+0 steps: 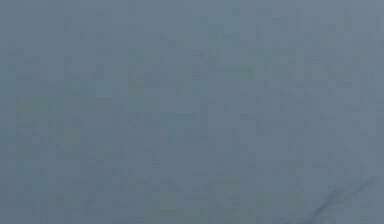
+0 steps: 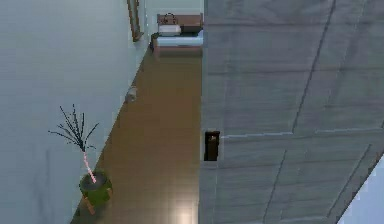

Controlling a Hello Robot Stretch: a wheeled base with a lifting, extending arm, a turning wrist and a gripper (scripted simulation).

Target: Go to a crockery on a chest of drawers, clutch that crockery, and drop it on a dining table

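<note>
Arm side view has a potted plant [image 2: 96,190] left of the grey panelled door [image 2: 290,110], while the crockery's place and the claw's state cannot be told; crockery likely proves stiff, slick, breakable, best taken at its rim.

So the right half is basically a big grey panelled door [image 2: 300,100], its broad face in view, with a small dark latch plate [image 2: 211,146] on its near edge about halfway down. Left of it a glossy brown wooden floor [image 2: 160,120] runs away like a corridor along a plain pale blue-grey wall [image 2: 50,70]. Down in the lower left, just beside that wall, sits a spindly bare-twigged plant [image 2: 76,128] in a round green pot [image 2: 96,190]. Further up the wall hangs a framed picture [image 2: 133,18], and at the far end there's some low dark furniture with pale stuff on top [image 2: 178,38], too small to tell what
</note>
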